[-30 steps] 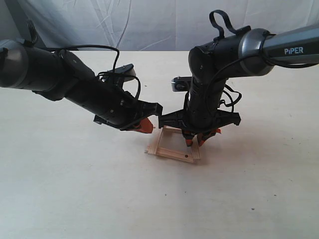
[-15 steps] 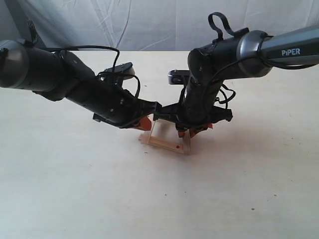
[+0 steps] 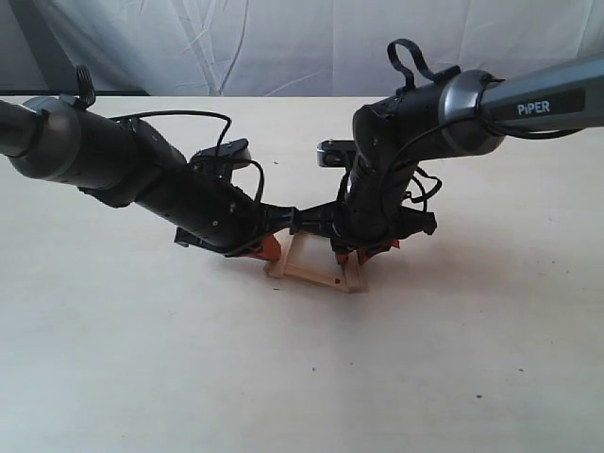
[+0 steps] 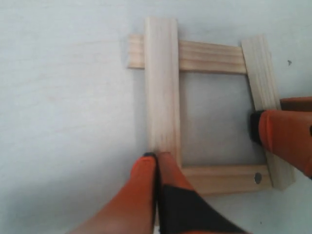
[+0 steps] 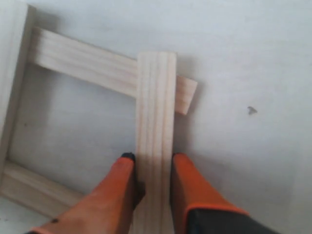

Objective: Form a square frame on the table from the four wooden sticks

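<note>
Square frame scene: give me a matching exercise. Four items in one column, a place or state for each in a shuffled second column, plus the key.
1. left pincer
2. right pincer
3. square frame
4. cloth backdrop

A. closed on a stick, one finger on each side
B. wrinkled and white, behind the table
C. fingers pressed together, tips at the end of another stick
D. lies flat on the table, corners overlapping

Pairs: 1-C, 2-A, 3-D, 4-B
</note>
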`<state>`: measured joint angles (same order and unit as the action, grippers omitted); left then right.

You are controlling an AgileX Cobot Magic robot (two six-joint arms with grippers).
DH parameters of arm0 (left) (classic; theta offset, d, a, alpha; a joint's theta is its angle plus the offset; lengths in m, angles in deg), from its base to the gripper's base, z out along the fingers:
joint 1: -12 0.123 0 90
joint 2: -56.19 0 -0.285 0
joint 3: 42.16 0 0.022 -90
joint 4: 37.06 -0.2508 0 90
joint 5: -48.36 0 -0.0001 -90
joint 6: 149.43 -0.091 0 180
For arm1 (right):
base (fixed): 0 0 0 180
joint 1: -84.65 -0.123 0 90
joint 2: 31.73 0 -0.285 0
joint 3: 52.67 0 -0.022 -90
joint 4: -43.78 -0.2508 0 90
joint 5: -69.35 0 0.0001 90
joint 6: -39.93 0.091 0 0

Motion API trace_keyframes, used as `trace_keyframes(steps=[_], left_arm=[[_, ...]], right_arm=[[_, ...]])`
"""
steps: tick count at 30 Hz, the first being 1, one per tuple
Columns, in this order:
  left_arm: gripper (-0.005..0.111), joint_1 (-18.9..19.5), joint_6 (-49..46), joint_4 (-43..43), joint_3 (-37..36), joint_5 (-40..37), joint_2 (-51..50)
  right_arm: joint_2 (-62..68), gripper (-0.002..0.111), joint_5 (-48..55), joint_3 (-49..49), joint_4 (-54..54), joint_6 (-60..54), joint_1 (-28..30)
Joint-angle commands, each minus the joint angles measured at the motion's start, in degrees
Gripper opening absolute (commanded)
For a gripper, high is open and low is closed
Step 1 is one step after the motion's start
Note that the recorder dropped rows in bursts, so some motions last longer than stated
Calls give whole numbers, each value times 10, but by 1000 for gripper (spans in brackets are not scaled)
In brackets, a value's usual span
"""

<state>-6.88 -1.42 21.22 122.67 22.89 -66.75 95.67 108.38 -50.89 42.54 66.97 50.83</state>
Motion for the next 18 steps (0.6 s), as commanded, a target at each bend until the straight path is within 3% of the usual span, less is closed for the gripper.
trace_keyframes(steps=[1,4,10,18], left_arm=[[0,0,-1,-7,-3,2,-8],[0,0,-1,-9,-3,3,-8],[0,0,-1,-7,-3,3,-8],[0,0,-1,-7,-3,0,-8]], right_arm=[[-1,0,4,3,33,0,1],[-1,0,5,3,27,0,1],[-1,0,1,3,-107,0,1],[-1,0,-18,3,-118,0,1]])
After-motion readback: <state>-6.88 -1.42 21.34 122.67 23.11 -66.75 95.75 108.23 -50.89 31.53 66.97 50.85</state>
